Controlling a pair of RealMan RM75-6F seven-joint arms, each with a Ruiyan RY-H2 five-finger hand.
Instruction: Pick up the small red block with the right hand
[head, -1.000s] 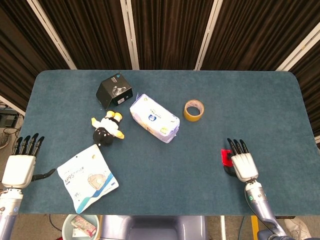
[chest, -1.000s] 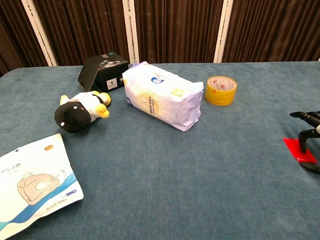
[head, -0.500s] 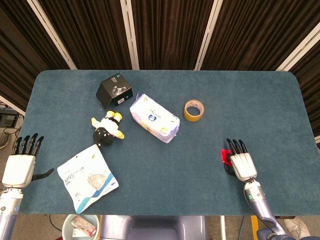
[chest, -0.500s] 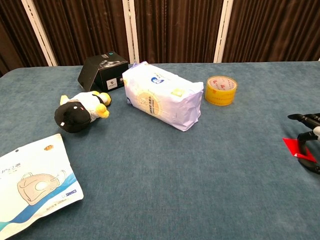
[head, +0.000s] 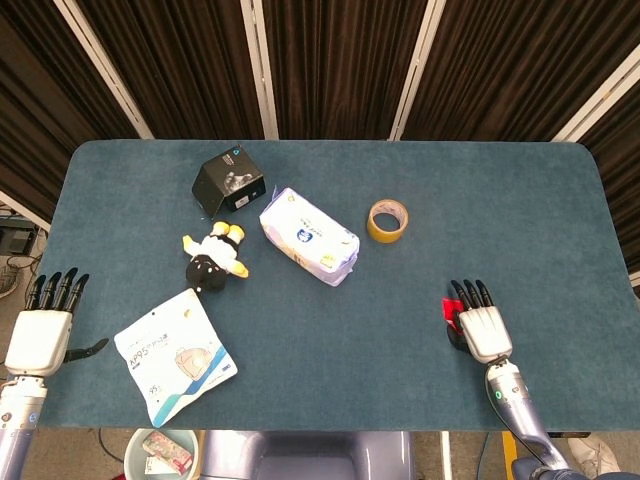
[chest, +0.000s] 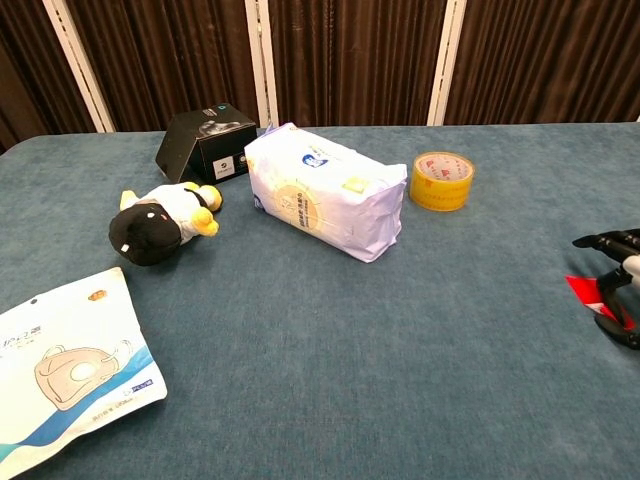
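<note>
Pretty plain setup: a big table (head: 520, 200) covered in teal-blue felt fills most of the head view, rounded corners and all. Behind it, across the top of both views, hang dark brown pleated curtains (head: 340, 60) split up by white strips (head: 262, 70) that fan outward. At the bottom left, under the table edge, a small bin (head: 160, 455) has some wrappers in it.

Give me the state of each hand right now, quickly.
Left hand: open, holding nothing, fingers apart.
Right hand: over the small red block, fingers around it; a firm grip cannot be told.
</note>
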